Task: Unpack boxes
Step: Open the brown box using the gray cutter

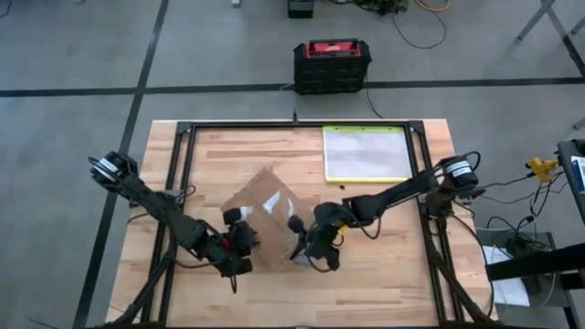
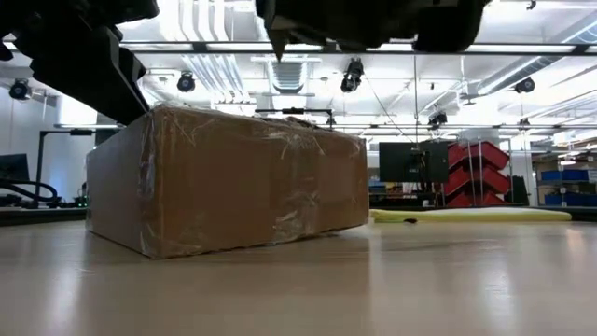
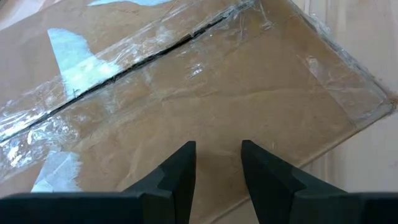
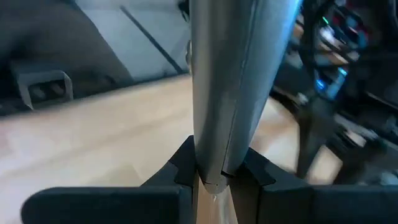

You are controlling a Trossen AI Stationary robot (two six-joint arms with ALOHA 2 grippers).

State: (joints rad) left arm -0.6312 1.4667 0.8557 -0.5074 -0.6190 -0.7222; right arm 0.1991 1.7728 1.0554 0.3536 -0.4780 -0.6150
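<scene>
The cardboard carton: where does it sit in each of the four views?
High view: carton at table centre, between both arms.
Low view: carton left of centre, standing on the tabletop.
Left wrist view: carton fills the frame.
Right wrist view: a small part of the carton shows at bottom centre, between the fingers.
Shared landmark: the clear tape over its seam.

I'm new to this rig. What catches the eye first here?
The taped brown carton at the table's middle, its seam under shiny tape. The right gripper holds a grey tool at the carton's right edge; the left gripper hovers open at its left side.
</scene>
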